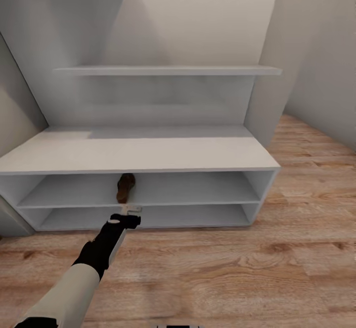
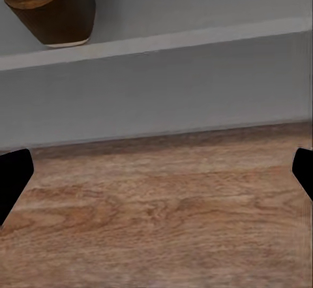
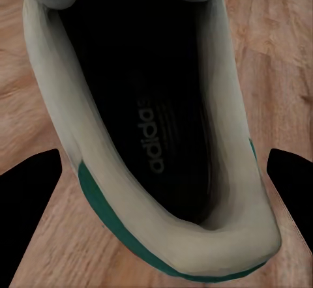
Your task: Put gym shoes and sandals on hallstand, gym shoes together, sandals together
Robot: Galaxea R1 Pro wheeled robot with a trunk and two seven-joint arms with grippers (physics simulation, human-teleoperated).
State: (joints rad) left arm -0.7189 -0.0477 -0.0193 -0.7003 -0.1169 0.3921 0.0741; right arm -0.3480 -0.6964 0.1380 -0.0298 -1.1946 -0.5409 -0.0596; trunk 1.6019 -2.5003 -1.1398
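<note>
gym shoe lies on the corridor floor directly under the right end effector, long axis running away between its spread, empty fingers. left end effector, open too, sits below the shelved sandal.

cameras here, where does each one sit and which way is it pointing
Head view: on the head, looking forward and down at the hallstand; left arm and left tool show.
Left wrist view: by the left tool, facing the rack's lower shelf edge and the floor; dark fingertips show.
Right wrist view: over a gym shoe on the floor; fingertips flank it.
Shared: head and left wrist views both catch the sandal.
</note>
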